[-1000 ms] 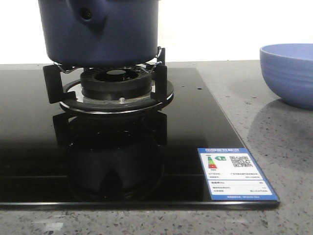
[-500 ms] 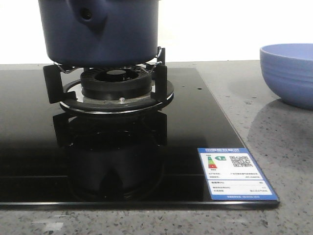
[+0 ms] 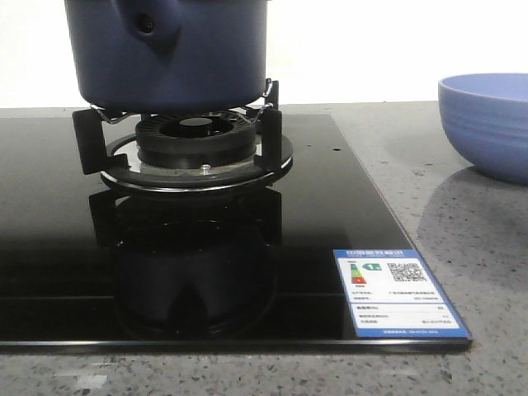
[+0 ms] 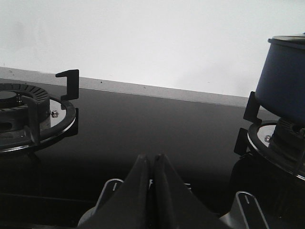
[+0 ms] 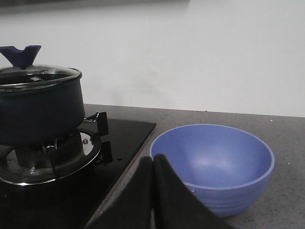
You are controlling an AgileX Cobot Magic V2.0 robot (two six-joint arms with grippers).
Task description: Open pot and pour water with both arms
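The dark navy pot (image 3: 169,54) stands on the gas burner's black supports (image 3: 198,148), its handle stub with the round hole (image 3: 147,25) facing the front camera. In the right wrist view the pot (image 5: 35,107) carries a glass lid (image 5: 38,76) with a blue knob (image 5: 20,54). In the left wrist view the pot (image 4: 283,81) sits far off to one side. My left gripper (image 4: 153,157) is shut and empty above the black glass hob. My right gripper (image 5: 153,158) is shut and empty, between the hob's edge and the bowl. Neither gripper shows in the front view.
A light-blue ribbed bowl (image 3: 487,124) stands empty on the speckled grey counter, right of the hob; it also shows in the right wrist view (image 5: 214,167). A second burner (image 4: 28,114) lies on the hob's other side. An energy label (image 3: 396,293) sticks to the glass.
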